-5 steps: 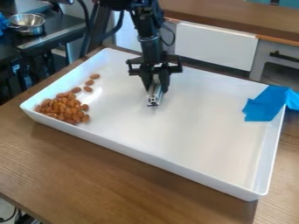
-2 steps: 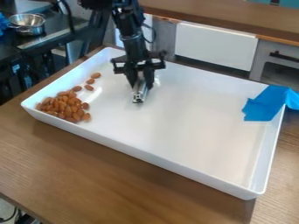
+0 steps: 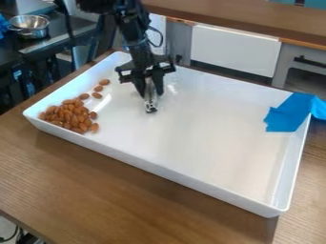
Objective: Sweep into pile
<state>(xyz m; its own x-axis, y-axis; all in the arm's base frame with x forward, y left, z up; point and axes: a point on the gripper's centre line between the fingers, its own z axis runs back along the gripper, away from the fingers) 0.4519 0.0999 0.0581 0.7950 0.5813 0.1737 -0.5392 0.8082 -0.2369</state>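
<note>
So, tray (image 3: 210, 143) on wood tbl (image 3: 96, 181), cabs (image 3: 235, 50) behind.

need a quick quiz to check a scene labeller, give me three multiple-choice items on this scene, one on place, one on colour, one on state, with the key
1. Where in the tray is the pile of nuts?
a) at the end by the tape
b) at the end away from the tape
c) in the middle

2. What colour is the tape?
a) blue
b) red
c) yellow

3. How is the metal piece right now?
a) lying loose in the tray
b) leaning on the tray's wall
c) held in the gripper

Key:
1 b: the nuts are heaped at the left end of the view, the tape is at the right.
2 a: the patch over the tray's rim is plain blue.
3 c: the metal piece sticks down from between the gripper's fingers.
</note>
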